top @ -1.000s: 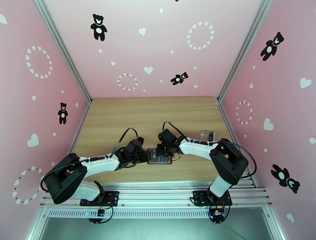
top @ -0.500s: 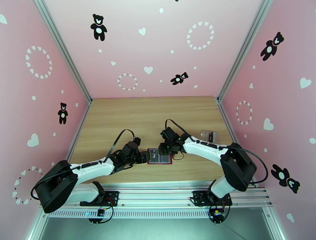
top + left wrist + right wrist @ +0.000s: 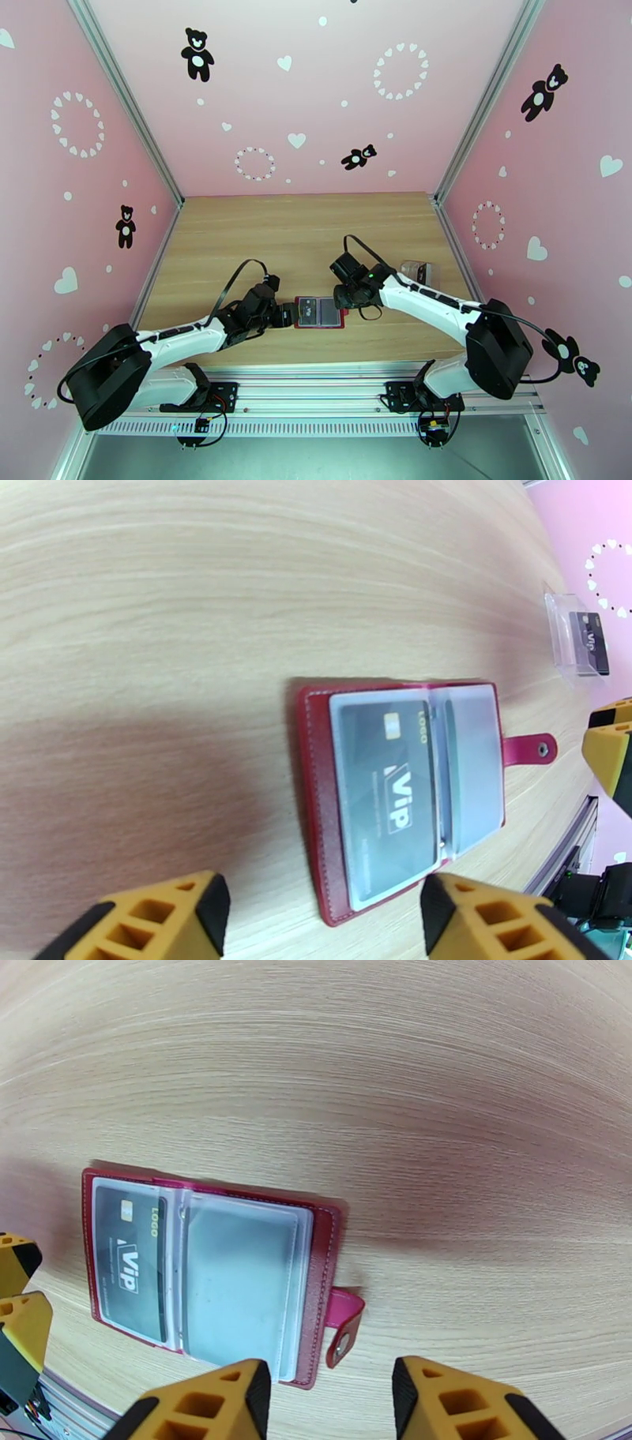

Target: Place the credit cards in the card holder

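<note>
The dark red card holder point(image 3: 320, 313) lies open and flat near the table's front edge. A grey credit card point(image 3: 387, 788) marked "Vip" sits in its left clear pocket point(image 3: 130, 1264); the right pocket point(image 3: 241, 1276) looks empty. Its snap tab point(image 3: 345, 1327) sticks out to the right. My left gripper point(image 3: 286, 314) is open just left of the holder, fingers point(image 3: 158, 922) apart and holding nothing. My right gripper point(image 3: 345, 298) is open at the holder's right end, with nothing between its fingers point(image 3: 466, 1406). Another dark card point(image 3: 588, 638) rests in the clear plastic case.
The clear plastic case point(image 3: 415, 272) stands at the right side of the table, behind my right forearm. Pink walls close in the left, right and back. A metal rail point(image 3: 316, 383) runs along the near edge.
Both grippers have opened and drawn off the card holder, the left one to the left and the right one to the right and back. The holder stays open with the card in it.
</note>
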`<state>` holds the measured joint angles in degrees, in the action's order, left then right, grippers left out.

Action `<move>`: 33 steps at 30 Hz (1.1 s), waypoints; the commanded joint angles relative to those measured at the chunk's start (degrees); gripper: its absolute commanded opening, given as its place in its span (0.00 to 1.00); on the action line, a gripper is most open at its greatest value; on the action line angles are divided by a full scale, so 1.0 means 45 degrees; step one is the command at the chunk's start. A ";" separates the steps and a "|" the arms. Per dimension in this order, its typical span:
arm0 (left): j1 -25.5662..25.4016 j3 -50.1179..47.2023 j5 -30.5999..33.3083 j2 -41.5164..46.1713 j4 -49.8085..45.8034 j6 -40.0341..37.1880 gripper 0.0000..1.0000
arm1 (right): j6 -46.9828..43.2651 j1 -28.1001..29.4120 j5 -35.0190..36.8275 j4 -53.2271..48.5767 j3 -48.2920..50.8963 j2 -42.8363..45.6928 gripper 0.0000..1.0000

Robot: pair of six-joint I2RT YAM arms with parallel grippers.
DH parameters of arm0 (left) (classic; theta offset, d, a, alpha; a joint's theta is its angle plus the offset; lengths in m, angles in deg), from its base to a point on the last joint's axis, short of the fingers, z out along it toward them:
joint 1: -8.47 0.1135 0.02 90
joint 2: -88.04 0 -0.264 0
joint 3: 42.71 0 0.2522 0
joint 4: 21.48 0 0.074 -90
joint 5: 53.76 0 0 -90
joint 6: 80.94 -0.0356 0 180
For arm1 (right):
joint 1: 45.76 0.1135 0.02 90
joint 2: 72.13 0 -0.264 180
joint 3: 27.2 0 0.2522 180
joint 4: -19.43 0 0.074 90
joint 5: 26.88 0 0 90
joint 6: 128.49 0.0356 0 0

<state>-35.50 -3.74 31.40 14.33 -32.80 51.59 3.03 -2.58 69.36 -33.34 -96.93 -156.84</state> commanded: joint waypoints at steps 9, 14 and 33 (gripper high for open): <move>0.0037 0.0164 -0.0094 -0.0851 -0.0020 0.0095 0.68 | -0.0046 -0.0010 -0.0679 0.0095 0.0346 -0.0731 0.33; 0.0024 0.0257 -0.0135 -0.0962 -0.0037 0.0051 0.67 | -0.0066 -0.0018 -0.0625 0.0074 0.0403 -0.0803 0.30; 0.0024 0.0306 -0.0066 -0.1011 -0.0151 0.0042 0.67 | -0.0012 -0.0025 -0.0586 0.0396 0.0602 -0.1123 0.19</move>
<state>-35.50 -3.19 31.34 10.55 -32.61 51.74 2.90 -2.65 66.34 -31.61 -95.03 -160.69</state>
